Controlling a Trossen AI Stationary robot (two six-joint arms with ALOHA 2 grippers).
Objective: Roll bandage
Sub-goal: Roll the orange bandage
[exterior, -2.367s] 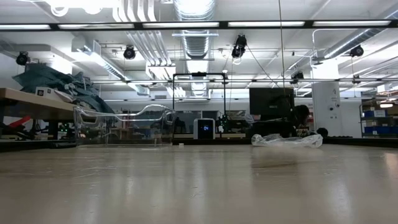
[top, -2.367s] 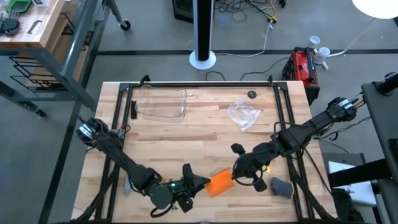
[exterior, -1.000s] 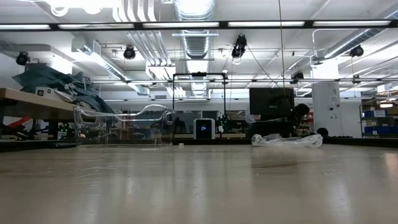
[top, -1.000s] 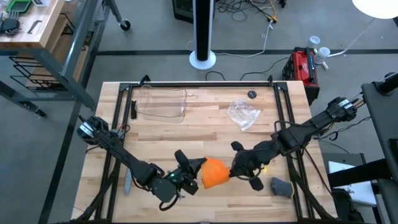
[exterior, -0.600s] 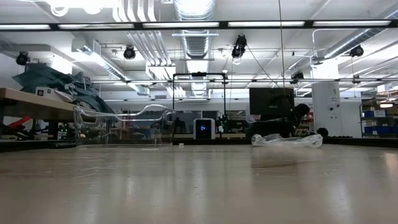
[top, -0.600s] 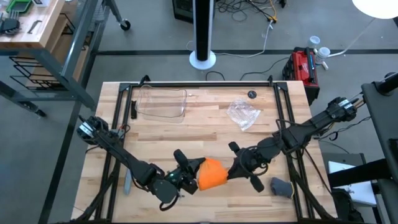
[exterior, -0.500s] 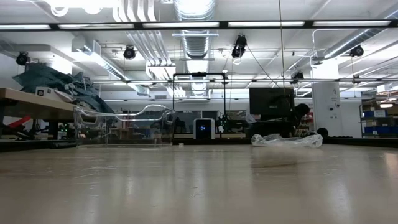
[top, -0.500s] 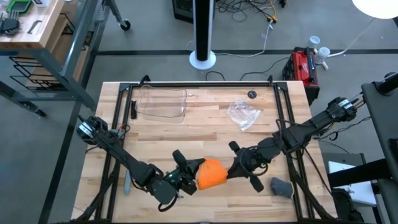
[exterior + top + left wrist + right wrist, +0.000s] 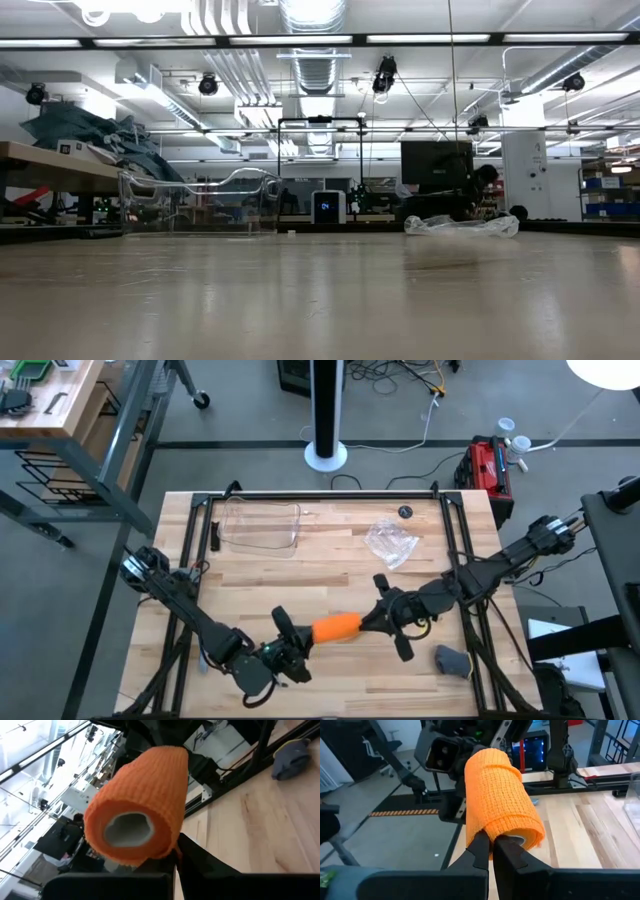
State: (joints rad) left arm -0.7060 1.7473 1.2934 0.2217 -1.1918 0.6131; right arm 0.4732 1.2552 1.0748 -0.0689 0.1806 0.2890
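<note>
Bandage (image 9: 335, 627): one orange roll, held clear of the table between the two arms near its front edge. Left of it, the left gripper (image 9: 291, 644) grips one end, though I cannot tell how wide its fingers stand. Right of it, the right gripper (image 9: 372, 620) is pinched nearly closed on the other end's rim. Moments ago the fabric bulged in a loose blob; now it is a tight cylinder, so rolling looks nearly finished. Beyond it lie one clear plastic tray (image 9: 260, 523) and one crinkled wrapper (image 9: 390, 543).

Wooden table (image 9: 250, 585) carries a clear tray (image 9: 262, 525), crinkled plastic wrap (image 9: 390, 543), grey cloth (image 9: 452, 659).
</note>
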